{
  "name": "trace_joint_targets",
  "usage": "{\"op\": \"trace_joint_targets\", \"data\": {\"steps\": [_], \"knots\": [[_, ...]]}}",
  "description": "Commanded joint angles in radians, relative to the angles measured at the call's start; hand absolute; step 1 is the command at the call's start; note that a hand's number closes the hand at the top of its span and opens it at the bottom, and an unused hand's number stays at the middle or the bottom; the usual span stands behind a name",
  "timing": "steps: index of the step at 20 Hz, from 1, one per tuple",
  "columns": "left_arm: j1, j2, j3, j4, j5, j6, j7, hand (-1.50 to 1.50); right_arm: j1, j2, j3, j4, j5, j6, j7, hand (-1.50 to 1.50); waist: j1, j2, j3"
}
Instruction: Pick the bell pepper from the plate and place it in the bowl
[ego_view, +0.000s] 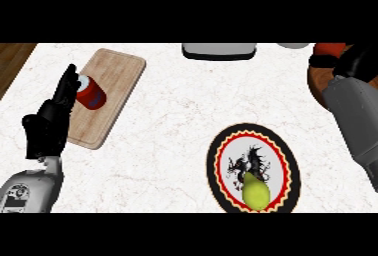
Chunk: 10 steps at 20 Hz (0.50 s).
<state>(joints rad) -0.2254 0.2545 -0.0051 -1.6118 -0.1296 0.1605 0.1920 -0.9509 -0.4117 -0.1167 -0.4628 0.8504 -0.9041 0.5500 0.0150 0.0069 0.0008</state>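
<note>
Plate (218, 150) holds a yellow-green pepper (255, 194); right hand (353, 59), grip unclear, over brown bowl (316, 85).

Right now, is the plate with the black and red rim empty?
No. A yellow-green item lies on the plate, on its lower part nearest the robot, covering part of the dark figure printed at the plate's centre.
</note>
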Motion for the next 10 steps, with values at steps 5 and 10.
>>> {"op": "trace_joint_targets", "data": {"steps": [5,10], "knots": [[-0.029,0.034,0.045,0.035,0.029,-0.046,-0.021,0.00,0.024,-0.164,-0.028,0.203,0.052,-0.018,-0.049,1.50,0.026,0.012,0.001],[-0.035,-0.023,-0.009,0.016,-0.007,-0.015,-0.028,0.00,0.046,-0.198,-0.089,0.272,0.004,-0.037,-0.113,1.50,0.043,0.021,0.004]]}}
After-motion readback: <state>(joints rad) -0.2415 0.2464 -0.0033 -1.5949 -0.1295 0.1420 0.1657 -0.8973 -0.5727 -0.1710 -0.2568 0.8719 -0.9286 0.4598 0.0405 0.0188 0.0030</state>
